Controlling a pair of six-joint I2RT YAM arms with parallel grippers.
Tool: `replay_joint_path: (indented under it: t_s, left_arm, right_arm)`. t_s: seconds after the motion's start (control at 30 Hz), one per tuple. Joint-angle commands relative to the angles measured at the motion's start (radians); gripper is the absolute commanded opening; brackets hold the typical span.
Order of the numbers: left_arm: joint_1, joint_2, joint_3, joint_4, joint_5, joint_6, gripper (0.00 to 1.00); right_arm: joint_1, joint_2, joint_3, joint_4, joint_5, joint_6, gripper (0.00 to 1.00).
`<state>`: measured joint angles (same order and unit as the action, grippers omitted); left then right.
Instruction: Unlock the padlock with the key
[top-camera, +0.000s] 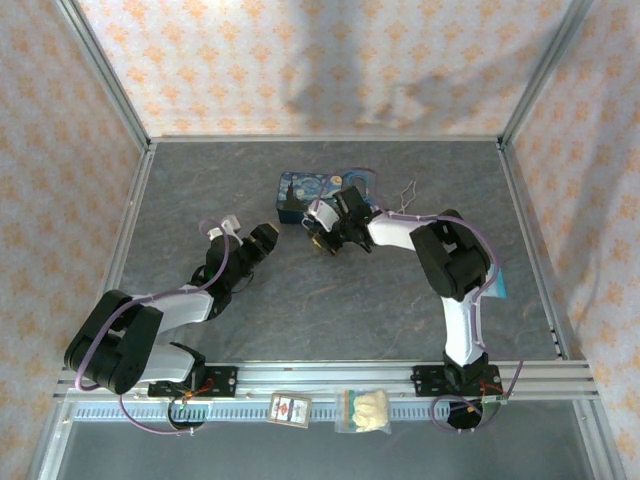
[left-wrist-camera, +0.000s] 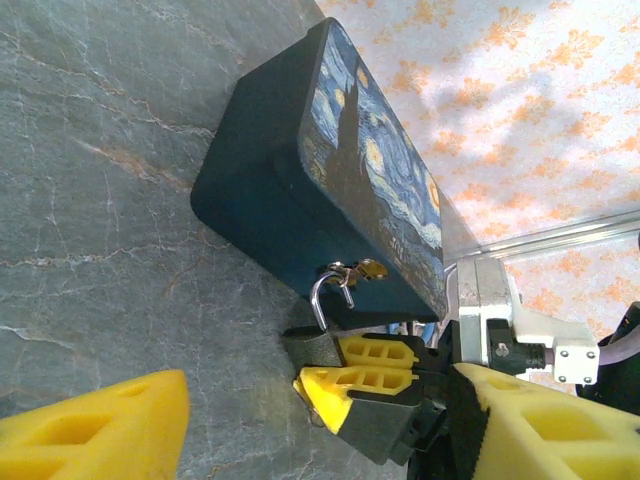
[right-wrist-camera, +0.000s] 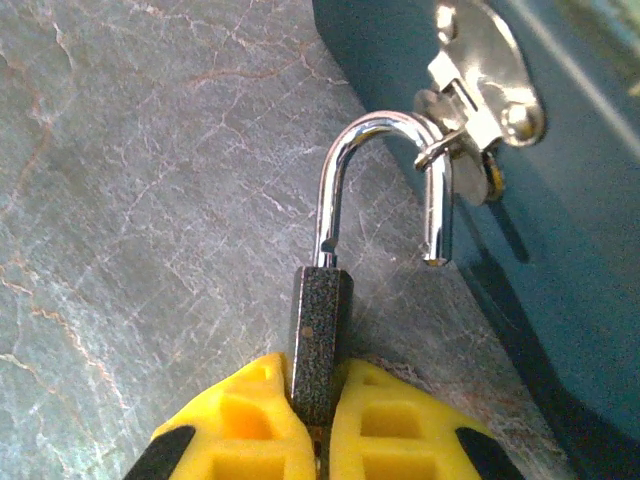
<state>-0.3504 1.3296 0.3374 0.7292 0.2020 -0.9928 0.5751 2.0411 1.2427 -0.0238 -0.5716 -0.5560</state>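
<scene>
So, our right gripper is clamped on the padlock body. The shackle looks free, so we'd tilt gently off the hasp; left gripper waits, jaws apart.

Black-and-white arms, lilac cables, yellow hollowed gripper fingers; apparently screws on white bracket

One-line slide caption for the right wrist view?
Right gripper, jaws shut on the padlock body; shackle open, hooked through the hasp on the blue tin.
</scene>
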Motion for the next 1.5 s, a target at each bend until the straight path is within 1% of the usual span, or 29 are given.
replay_joint_path:
  t_s: [0.0,0.17,0.3,0.4,0.47,0.53,0.6,0.73,0.83,0.9,1.0,1.1,1.2,1.47]
  left_arm:
    - [0.013,-0.014,-0.004,0.01,0.016,0.021,0.64]
    - [0.013,0.037,-0.008,0.102,0.079,0.003,0.57]
    - [0.013,0.071,-0.007,0.156,0.1,-0.016,0.55]
    - [0.013,0.074,-0.01,0.164,0.102,-0.018,0.55]
    - [0.014,0.067,-0.016,0.161,0.097,-0.017,0.55]
    - [0.013,0.066,-0.027,0.168,0.083,-0.02,0.53]
    - [0.013,0.083,-0.033,0.212,0.076,-0.019,0.5]
    - [0.013,0.164,-0.02,0.321,0.053,-0.008,0.44]
    - [0.013,0.255,0.004,0.405,0.02,-0.009,0.42]
    - [0.013,0.333,0.03,0.465,0.019,-0.014,0.38]
    - [0.013,0.424,0.068,0.521,0.019,-0.036,0.36]
    - [0.011,0.479,0.077,0.594,0.011,-0.065,0.36]
    - [0.012,0.505,0.084,0.632,0.006,-0.087,0.39]
    - [-0.004,0.572,0.131,0.653,0.022,-0.11,0.4]
  right_arm:
    - [0.002,0.03,0.045,-0.063,0.041,-0.084,0.0]
    - [0.002,0.086,0.165,-0.176,0.057,-0.17,0.0]
    - [0.002,0.158,0.287,-0.29,0.031,-0.227,0.0]
    - [0.002,0.196,0.356,-0.336,-0.014,-0.234,0.0]
    - [-0.001,0.218,0.404,-0.381,-0.072,-0.23,0.0]
    - [-0.001,0.229,0.435,-0.42,-0.155,-0.223,0.0]
    - [-0.002,0.232,0.447,-0.444,-0.226,-0.213,0.0]
    - [-0.006,0.238,0.451,-0.455,-0.318,-0.189,0.0]
    - [-0.007,0.244,0.452,-0.449,-0.332,-0.173,0.0]
    - [-0.009,0.248,0.452,-0.446,-0.33,-0.167,0.0]
    - [-0.009,0.246,0.452,-0.449,-0.336,-0.161,0.0]
    - [-0.01,0.239,0.445,-0.445,-0.338,-0.159,0.0]
    - [-0.01,0.234,0.438,-0.439,-0.341,-0.156,0.0]
    - [-0.01,0.232,0.434,-0.426,-0.346,-0.145,0.0]
